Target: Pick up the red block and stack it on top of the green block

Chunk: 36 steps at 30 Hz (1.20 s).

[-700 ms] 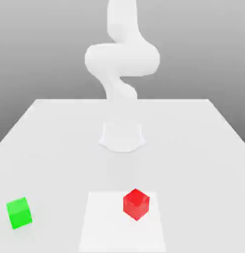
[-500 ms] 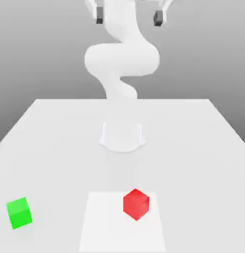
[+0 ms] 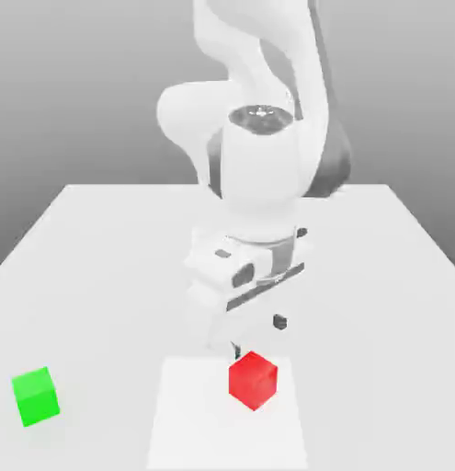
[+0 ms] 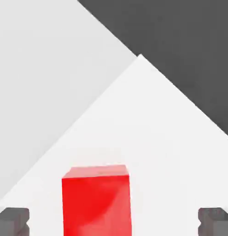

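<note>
The largest thing is the tabletop [image 3: 111,304], which is pale and wide, and it carries both blocks. My arm [image 3: 258,166] is the next in size; it is white with some dark grey parts, and it comes down over the middle of this tabletop. Then there is a flat white area [image 3: 199,428], brighter than the surface around it, in the near part of the exterior view.

My hand [image 3: 258,337] is open, with its two fingertips wide apart, and I hold nothing in it. It is low, near the red block [image 3: 253,381]. This block rests on the white area, towards the exterior view's right side of it. In the hand view, the red block lies across the space between my fingertips, closer to one than to the other, and I see a gap on each side of it.

The green block [image 3: 36,396] is of about the same size. It stands directly on the tabletop, at the exterior view's left, well apart from the red block and from my hand. Its top is bare.
</note>
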Motion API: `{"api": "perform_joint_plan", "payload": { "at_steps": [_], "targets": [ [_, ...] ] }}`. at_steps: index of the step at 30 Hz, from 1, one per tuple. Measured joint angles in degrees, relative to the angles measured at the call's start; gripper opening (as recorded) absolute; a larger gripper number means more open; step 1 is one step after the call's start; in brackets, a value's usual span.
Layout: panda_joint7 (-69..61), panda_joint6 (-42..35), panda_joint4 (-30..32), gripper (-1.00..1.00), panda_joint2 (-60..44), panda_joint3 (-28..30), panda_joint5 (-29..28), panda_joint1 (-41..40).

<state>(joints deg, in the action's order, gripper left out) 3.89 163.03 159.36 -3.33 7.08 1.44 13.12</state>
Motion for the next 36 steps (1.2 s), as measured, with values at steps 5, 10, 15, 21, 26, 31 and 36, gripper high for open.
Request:
{"api": "perform_joint_plan", "payload": {
  "at_steps": [5, 10, 15, 21, 26, 31, 36],
  "targets": [
    [-3.1, 8.3, -1.2, -1.0, -9.9, -3.5, 3.8, -2.6],
    [-3.0, 8.2, -1.2, -1.0, -9.9, -3.5, 3.7, -2.6],
    [-1.4, 4.2, -0.5, -1.0, -5.1, -2.2, 1.4, -1.9],
    [-3.5, -4.8, -2.3, -1.0, 2.0, 1.4, -0.7, -6.5],
    [-14.5, -10.1, -10.0, -1.0, -0.8, 6.9, 1.1, -19.1],
    [-24.9, -13.2, -17.0, -1.0, -4.7, 10.9, 3.7, -28.2],
    [-30.0, -6.1, -18.1, 1.0, -13.3, 7.8, 9.5, -31.3]
  ]
}}
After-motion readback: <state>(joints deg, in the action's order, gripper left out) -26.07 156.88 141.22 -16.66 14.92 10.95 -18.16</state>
